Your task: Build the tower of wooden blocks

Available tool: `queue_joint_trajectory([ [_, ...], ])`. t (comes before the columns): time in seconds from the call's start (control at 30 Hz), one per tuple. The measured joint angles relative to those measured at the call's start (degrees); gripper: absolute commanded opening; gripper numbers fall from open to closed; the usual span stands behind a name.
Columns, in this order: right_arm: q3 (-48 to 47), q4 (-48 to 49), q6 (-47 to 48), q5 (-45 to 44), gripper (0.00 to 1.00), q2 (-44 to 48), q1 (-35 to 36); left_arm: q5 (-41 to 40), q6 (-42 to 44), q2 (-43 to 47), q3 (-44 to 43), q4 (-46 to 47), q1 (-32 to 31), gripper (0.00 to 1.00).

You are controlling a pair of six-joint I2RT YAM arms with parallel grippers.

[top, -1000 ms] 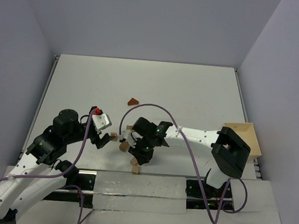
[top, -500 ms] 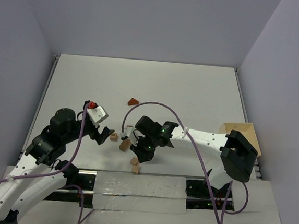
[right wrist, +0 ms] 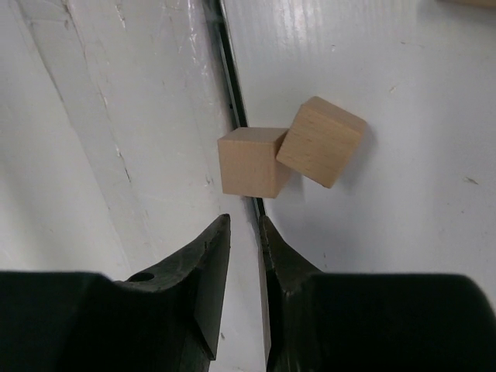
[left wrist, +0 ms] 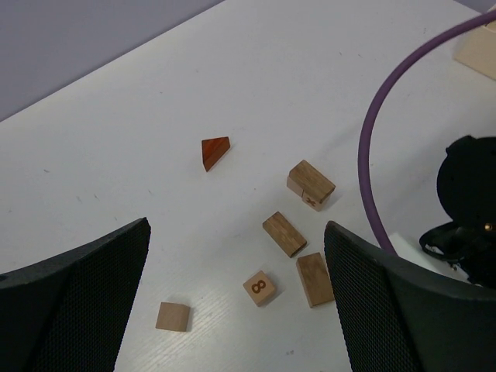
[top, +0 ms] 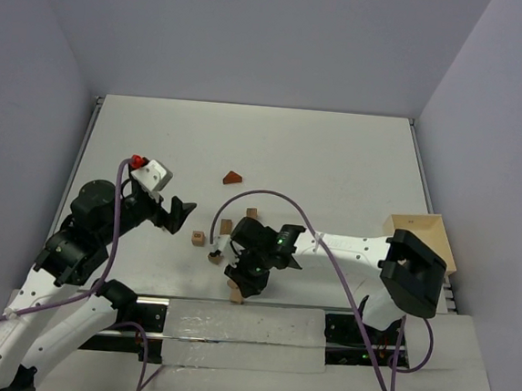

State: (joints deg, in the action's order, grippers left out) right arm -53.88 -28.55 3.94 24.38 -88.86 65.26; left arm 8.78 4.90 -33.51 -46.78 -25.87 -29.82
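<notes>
Left claw (top: pixel 180 212) hung above the surface (top: pixel 337 156), off to the left of the wood blocks (top: pixel 226 225), its fingers (left wrist: pixel 85 302) spread wide and gripping nothing. We noted no tower: the blocks lay loose in a small scatter toward the near middle of the surface, between the two arms, and none that we could see sat on another. From the left wrist we counted six. A reddish-brown wedge (left wrist: pixel 215 151) lay farthest out, apart from the rest. Nearer came a tan block with a dark mark (left wrist: pixel 311 184), then a short brick (left wrist: pixel 284 233), then a second brick (left wrist: pixel 315 279) just beside a cube marked 8 (left wrist: pixel 260 287). A small plain block (left wrist: pixel 173 316) sat alone to the left. A purple cable (left wrist: pixel 370 155) looped over the right of that view. The right arm lay stretched across from the right side, with the right claw (right wrist: pixel 244 227) pointing down at the near edge of the surface. Its fingers were clenched almost together, with only a slim gap between them and nothing in it. Just beyond the tips sat a pale cube (right wrist: pixel 248 161) over a dark seam (right wrist: pixel 226 62), and a second pale cube (right wrist: pixel 320 140), turned askew, touched its side. A pale wooden tray (top: pixel 432 231) stood at the right edge, partly hidden behind the right arm.
</notes>
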Motion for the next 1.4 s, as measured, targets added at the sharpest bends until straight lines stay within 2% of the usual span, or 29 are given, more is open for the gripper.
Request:
queue_joint_trajectory([
  [0.53,-2.3,1.2,-1.9,-1.4,0.24,-6.9,2.1,-0.7,-2.8,-0.4,-1.1,0.9,0.8,0.99],
  [0.8,-4.0,1.5,-3.1,-1.4,0.26,-7.8,2.1,-0.9,-2.8,-0.4,-1.1,1.0,1.1,0.99],
  [0.9,-4.0,1.4,-3.2,-1.5,0.35,-7.8,2.1,-0.9,-2.8,-0.3,-1.1,1.1,1.1,0.99],
  [0.93,-4.0,1.4,-3.3,-1.5,0.58,-7.8,2.1,-0.9,-2.8,-0.3,-1.1,1.1,1.2,0.99],
  [1.0,-4.0,1.4,-3.6,-1.6,0.92,-7.7,2.0,-0.9,-2.8,-0.2,-1.1,1.2,1.3,0.99],
  [1.03,-4.0,1.2,-3.6,-1.6,0.96,-7.7,1.8,-0.9,-2.8,-0.2,-1.1,1.2,1.3,0.99],
  [1.07,-4.0,1.2,-3.6,-1.6,0.99,-7.5,1.6,-0.9,-2.8,-0.2,-1.1,1.2,1.4,0.99],
  [1.4,-3.9,-0.3,-2.9,-1.6,1.00,0.7,-2.5,-0.8,-2.8,-0.6,-1.1,1.3,1.5,0.99],
])
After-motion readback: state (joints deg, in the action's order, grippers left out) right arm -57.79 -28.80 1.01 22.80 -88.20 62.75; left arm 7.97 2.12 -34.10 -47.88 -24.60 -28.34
